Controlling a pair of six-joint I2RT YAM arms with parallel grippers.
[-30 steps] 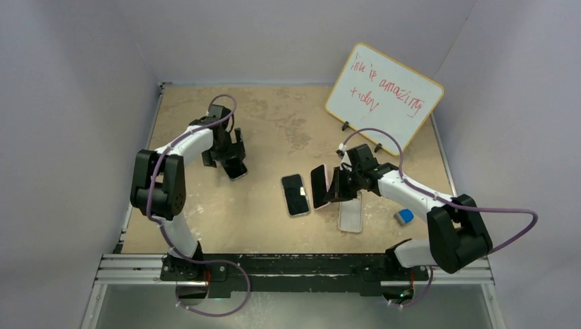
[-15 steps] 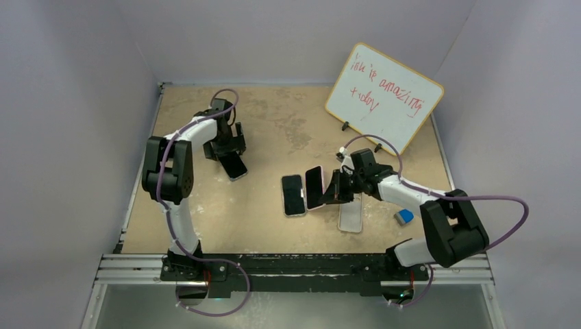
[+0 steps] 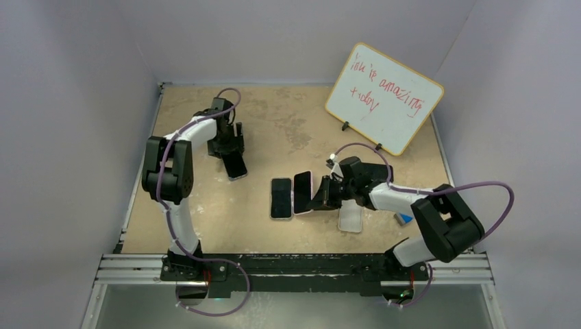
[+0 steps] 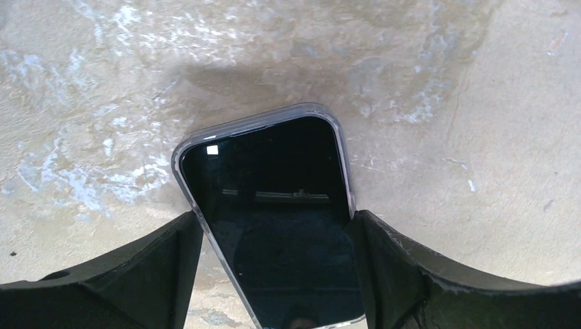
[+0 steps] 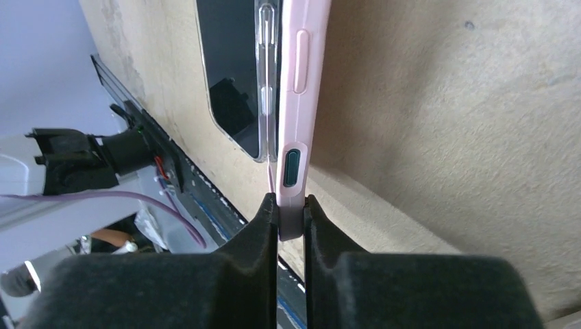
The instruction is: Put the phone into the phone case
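Phone (image 5: 298, 68), clenched on its thin edge by the right gripper (image 5: 291, 205), could twist loose and topple onto the neighbouring handset (image 5: 233, 68); whether the left gripper (image 4: 274, 226) grips its cased handset (image 4: 267, 171) I cannot tell.

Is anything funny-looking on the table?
Yes: the pink phone is tilted at a slant, pinched by the right gripper, beside a cased phone lying flat. Phones usually lie flat.
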